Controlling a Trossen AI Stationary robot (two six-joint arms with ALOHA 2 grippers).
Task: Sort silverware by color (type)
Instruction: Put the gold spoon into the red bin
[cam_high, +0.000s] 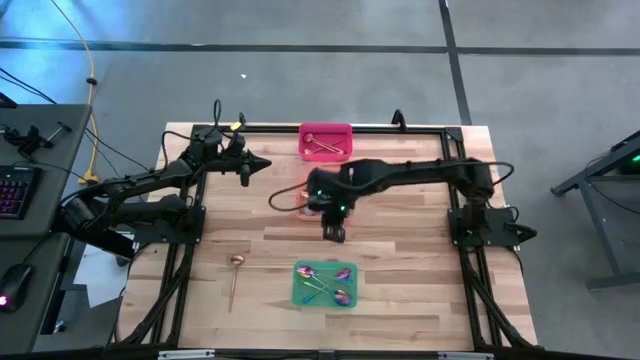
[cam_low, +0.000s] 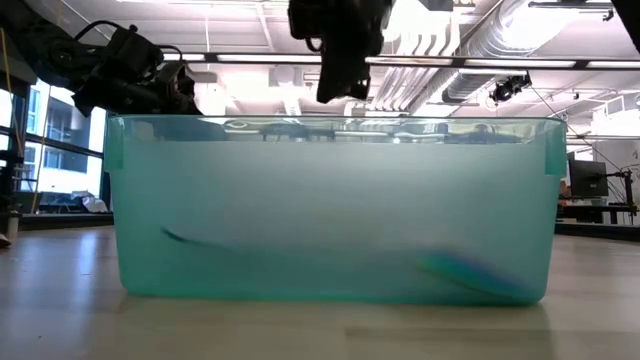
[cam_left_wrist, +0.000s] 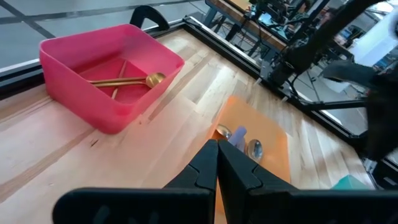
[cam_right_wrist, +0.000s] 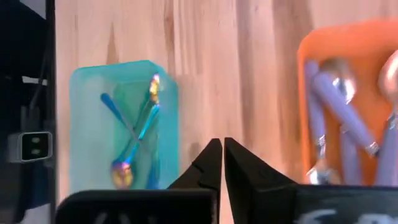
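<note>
Green bin (cam_low: 330, 215) fills the low view, iridescent spoons (cam_right_wrist: 134, 134) lying in it. Right jaws (cam_right_wrist: 222, 163) hang shut and empty between that bin and the orange bin (cam_right_wrist: 348, 56) of silver pieces (cam_right_wrist: 339, 118). One gold spoon (cam_high: 236, 275) lies loose on the table (cam_high: 400, 250), well off to their side; gold mates sit in the pink bin (cam_left_wrist: 93, 74). Likely best: open wide, straddle the handle squarely. Left jaws (cam_left_wrist: 217, 163) wait shut, empty.

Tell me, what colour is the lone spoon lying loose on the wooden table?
Gold spoon, clearest in the high view.
</note>
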